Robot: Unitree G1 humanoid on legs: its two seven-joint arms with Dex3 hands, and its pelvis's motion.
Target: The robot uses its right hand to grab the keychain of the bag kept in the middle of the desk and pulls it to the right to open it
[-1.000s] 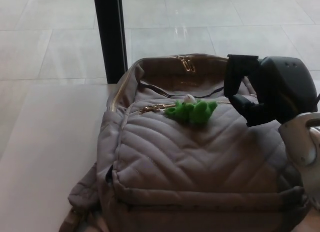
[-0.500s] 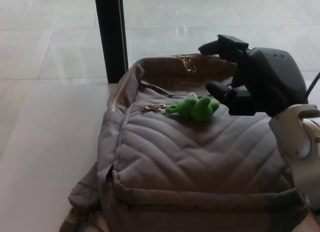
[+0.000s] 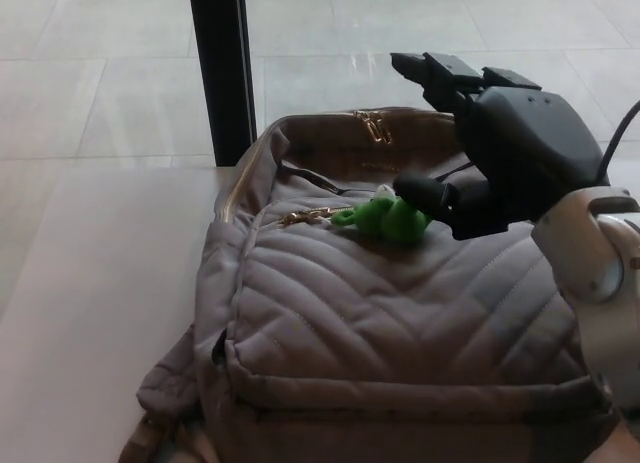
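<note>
No writing was legible. The quilted grey bag (image 3: 390,323) lay mid-desk (image 3: 100,313), its gold zipper (image 3: 305,216) closed. The green plush keychain (image 3: 385,220) rested on the bag's upper panel. My right hand (image 3: 490,153) hovered beside it, fingers (image 3: 440,71) spread, thumb just touching the plush.

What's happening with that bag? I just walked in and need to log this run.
The robot's right hand is reaching over a grey quilted backpack lying on the desk. Its fingers are spread apart, with the thumb right beside the green keychain on the zipper, but nothing is gripped yet. The keychain lies on the bag's front panel near the middle, so the pull to the right has not begun.
</note>
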